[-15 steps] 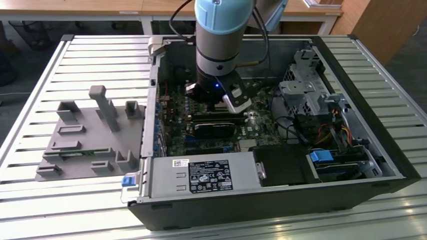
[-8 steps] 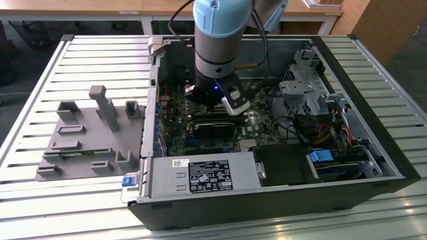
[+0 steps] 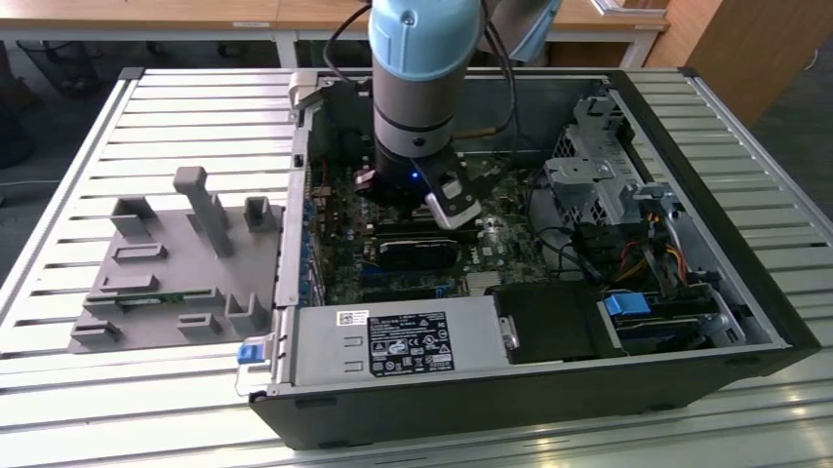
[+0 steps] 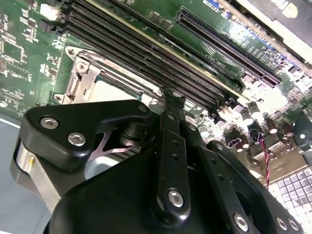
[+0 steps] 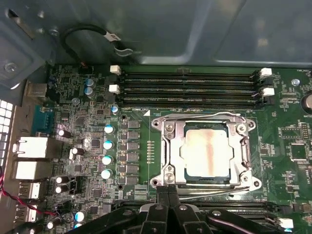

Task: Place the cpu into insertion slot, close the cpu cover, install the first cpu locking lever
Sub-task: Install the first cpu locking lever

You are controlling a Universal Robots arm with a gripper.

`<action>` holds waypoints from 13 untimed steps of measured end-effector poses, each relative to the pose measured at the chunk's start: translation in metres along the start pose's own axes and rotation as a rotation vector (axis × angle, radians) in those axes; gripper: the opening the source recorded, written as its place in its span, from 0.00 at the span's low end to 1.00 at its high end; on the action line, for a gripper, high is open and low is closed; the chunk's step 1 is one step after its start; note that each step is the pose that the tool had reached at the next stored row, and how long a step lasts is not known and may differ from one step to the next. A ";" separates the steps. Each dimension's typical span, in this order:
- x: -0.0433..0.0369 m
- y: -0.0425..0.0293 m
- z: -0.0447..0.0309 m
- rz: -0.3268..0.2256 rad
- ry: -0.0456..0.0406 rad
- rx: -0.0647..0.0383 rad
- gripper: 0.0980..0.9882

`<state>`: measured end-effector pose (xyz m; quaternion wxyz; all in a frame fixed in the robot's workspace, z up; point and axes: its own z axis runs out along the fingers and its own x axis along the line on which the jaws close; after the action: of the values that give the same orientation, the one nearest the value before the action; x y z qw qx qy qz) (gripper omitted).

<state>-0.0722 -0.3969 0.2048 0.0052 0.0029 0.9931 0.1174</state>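
Gripper (image 5: 168, 189): black fingers pressed together, tips meeting with no gap, nothing held between them. In the first wrist view the closed tips sit at the edge of the socket assembly, at or just over a thin wire lever (image 5: 214, 191) running along that side; actual contact cannot be told. In the second wrist view the finger tips (image 4: 171, 93) stand just beside the socket's metal frame, close to the nearest memory slot.

The cpu (image 5: 207, 150): lies flat in the insertion slot (image 5: 181, 171), dull silver-tan top showing through the window. The cpu cover (image 5: 204, 123) is down over it, a silvery frame around the chip, screwed at its corners. A second wire lever (image 5: 207, 115) runs along the side toward the memory slots.

Memory slots (image 5: 190, 90): long black rows parallel to the socket's far side, white clips at their ends. A row of blue-topped capacitors (image 5: 107, 145) stands beside the socket on the green motherboard (image 5: 292, 126).

Exterior view: the arm (image 3: 414, 88), pale blue and grey, reaches straight down into the open computer case (image 3: 521, 400), wrist over the board's middle. The case lies on a slatted metal table (image 3: 156, 390), toward the exterior view's right. A grey parts fixture (image 3: 170, 263) sits on the table by the case's side, toward the exterior view's left.
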 end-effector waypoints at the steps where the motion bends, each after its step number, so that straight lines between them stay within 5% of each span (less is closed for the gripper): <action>1: 0.0001 -0.0001 0.0007 0.000 0.0000 -0.001 0.01; 13: 0.0043 0.0005 0.0081 0.000 -0.0001 -0.009 0.01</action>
<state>-0.0763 -0.3945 0.1970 0.0052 0.0030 0.9925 0.1219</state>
